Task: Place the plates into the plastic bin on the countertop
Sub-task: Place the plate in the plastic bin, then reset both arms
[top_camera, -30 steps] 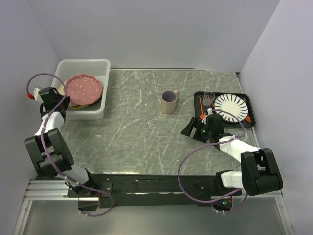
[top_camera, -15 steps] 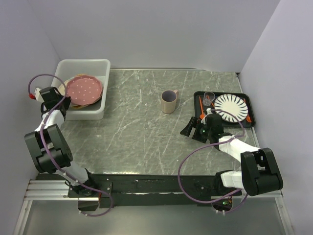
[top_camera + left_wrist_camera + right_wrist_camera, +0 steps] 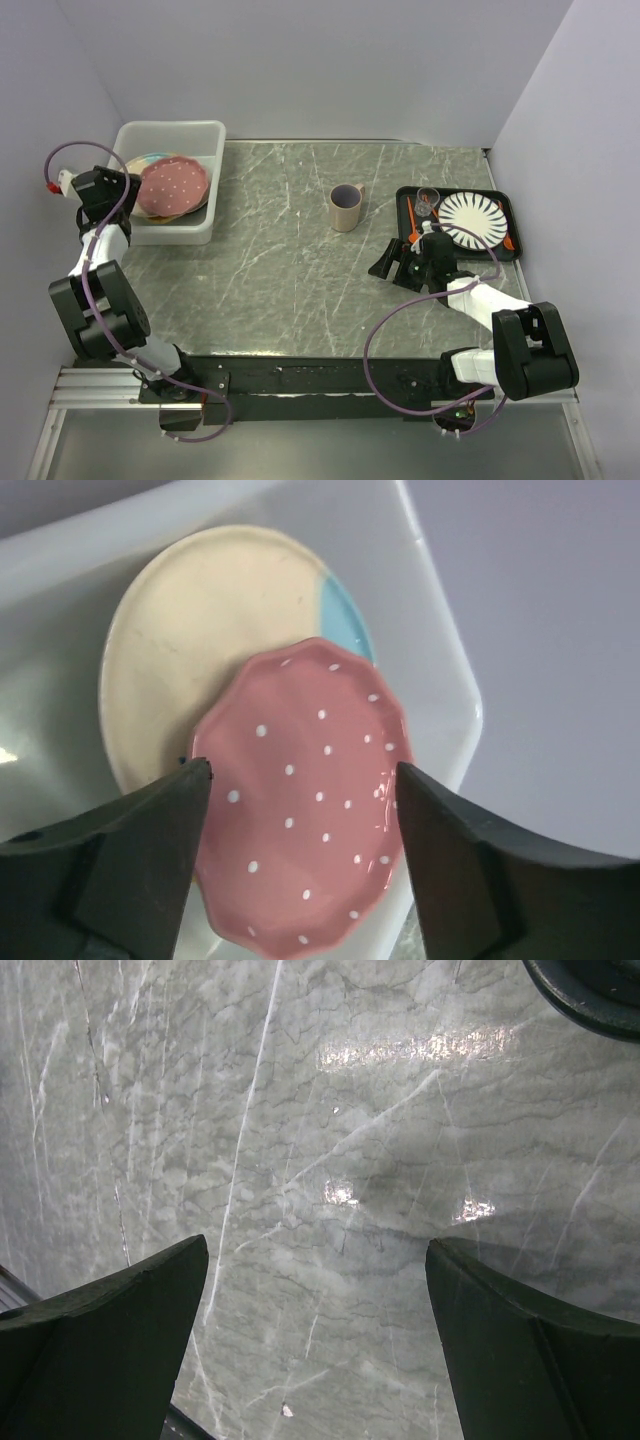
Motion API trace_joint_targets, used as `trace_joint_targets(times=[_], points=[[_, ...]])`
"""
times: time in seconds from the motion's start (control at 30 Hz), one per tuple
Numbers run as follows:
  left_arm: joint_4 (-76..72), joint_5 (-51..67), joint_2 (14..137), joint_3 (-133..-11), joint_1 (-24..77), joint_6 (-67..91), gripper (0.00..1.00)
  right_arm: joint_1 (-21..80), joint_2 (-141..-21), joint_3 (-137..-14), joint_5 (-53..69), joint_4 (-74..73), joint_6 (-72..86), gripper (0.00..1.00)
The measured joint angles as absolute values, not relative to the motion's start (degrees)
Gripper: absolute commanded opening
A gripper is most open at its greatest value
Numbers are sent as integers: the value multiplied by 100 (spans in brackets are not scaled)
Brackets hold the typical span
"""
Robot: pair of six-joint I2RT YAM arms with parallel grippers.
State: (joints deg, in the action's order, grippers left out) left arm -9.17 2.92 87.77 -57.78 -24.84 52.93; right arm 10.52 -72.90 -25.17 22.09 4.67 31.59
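1. Pink dotted plate [image 3: 305, 810] lies in the plastic bin [image 3: 170, 128], atop the cream-and-blue plate [image 3: 200, 620]. I judge it stiff, slick and chippable, best pinched at the rim.
2. My left claw [image 3: 302, 773] hangs over it, spread wide, gripping nothing.
3. My right claw [image 3: 315, 1250] gapes over the worktop [image 3: 330, 1110], empty.

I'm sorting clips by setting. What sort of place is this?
Likely a robot test booth staged as a kitchen counter: plain walls box in a marble-look countertop, two robot arms are bolted at its near edge, and plates sit in a plastic bin.
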Motion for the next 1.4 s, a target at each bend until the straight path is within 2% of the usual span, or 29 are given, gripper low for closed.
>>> trace_joint_targets(times=[0.07,0.77,0.97,1.27,1.4], points=[[-972,294,8691,-5778,-2486,5310,99,1052,-7290,-2517,2209,467,3159,96],[-1175,1057,8604,-5881,-2324,4864,99,1120,-7290,-2517,2141,462,3153,96],[-786,1017,8595,-6270,-1452,4270,99,1350,-7231,-2563,1870,336,3162,96],[139,69,8086,-6278,565,3328,99,1848,-6455,-2759,888,-305,3114,97],[154,-366,7747,-5887,954,3183,99,2075,-6010,-2840,377,-558,3074,97]])
